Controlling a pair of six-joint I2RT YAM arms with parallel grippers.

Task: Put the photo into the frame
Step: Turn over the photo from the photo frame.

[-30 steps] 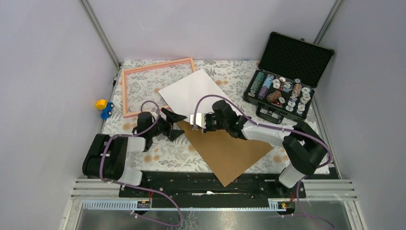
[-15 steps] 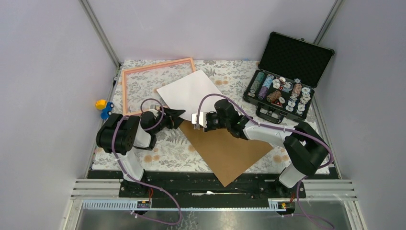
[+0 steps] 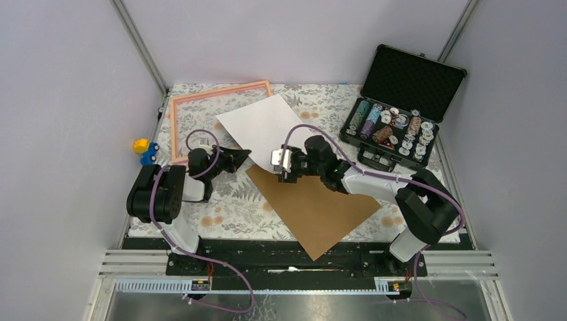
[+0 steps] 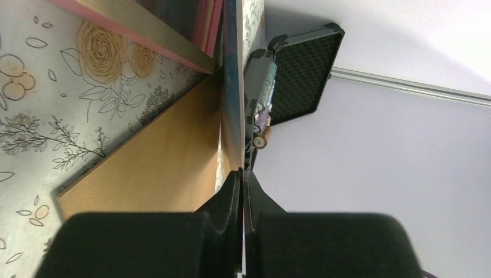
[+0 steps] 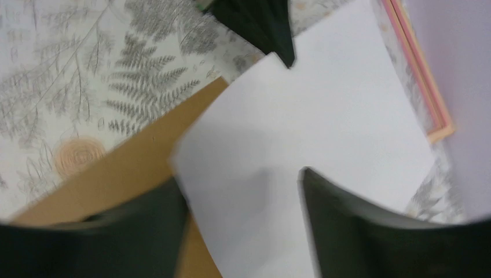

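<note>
Photo (image 3: 264,124) handed over: left claw (image 3: 242,156) now pinching it, right claw (image 3: 279,164) newly spread.

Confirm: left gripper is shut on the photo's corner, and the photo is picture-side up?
Not picture-side up. The left gripper is shut on the photo at its corner, but the photo is blank white side up, as the top view shows.
</note>
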